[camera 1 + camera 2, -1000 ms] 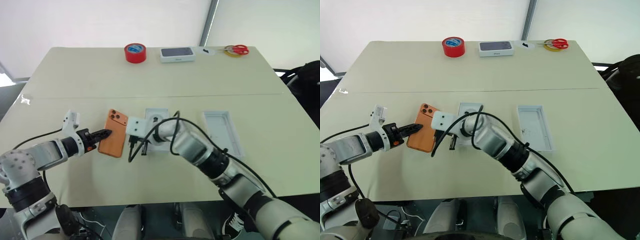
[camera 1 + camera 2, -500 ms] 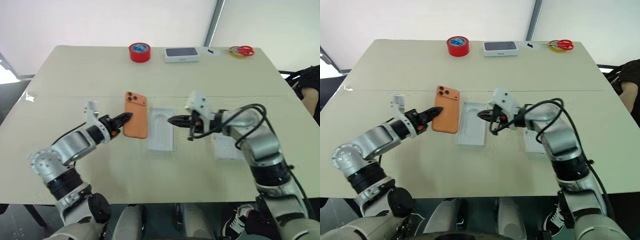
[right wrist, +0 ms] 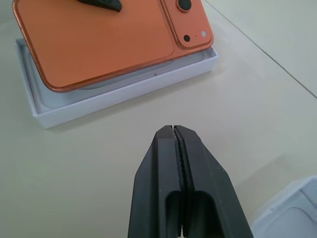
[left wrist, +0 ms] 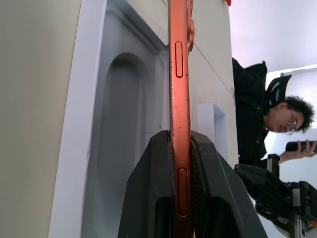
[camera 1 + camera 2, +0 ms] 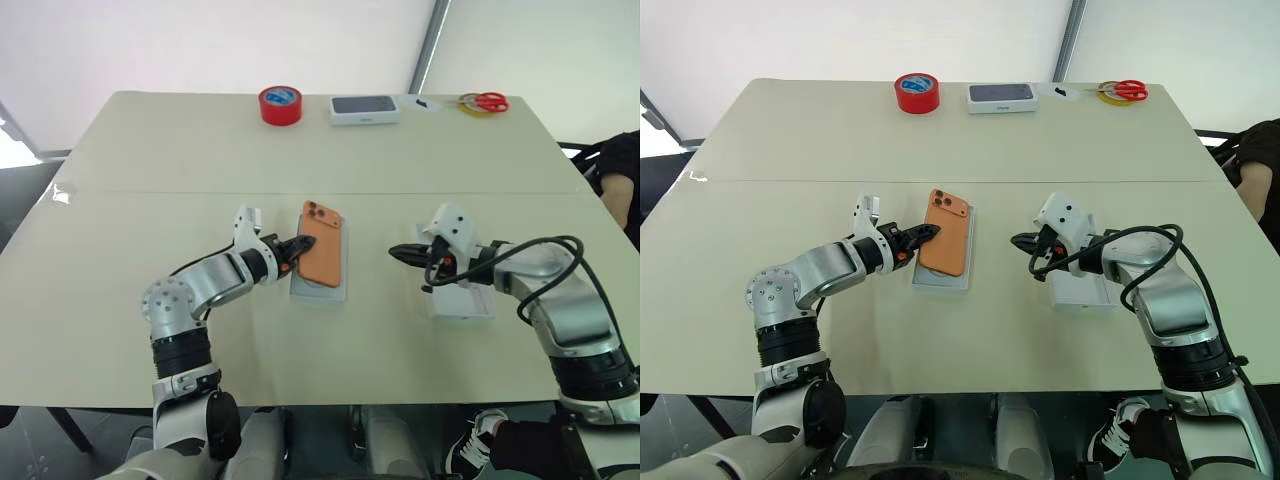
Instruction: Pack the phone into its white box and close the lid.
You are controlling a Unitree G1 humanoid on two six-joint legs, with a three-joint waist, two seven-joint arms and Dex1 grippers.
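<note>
Left tool (image 5: 296,243) around tilted phone (image 5: 323,257)

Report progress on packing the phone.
Done: the left pincer has gripped the phone by its edge and brought it over the white box. In hand: lowering it in; it is not seated yet. Left: fitting the lid, beside the shut, empty right pincer.

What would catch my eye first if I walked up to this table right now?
Probably the flat orange smartphone, pinched at its edge by the robot's left gripper and held over the shallow white rectangular box at mid-table. To the right, the right gripper hovers shut and empty beside a second shallow white tray. At the far edge, a red tape roll and red-handled scissors stand out.
</note>
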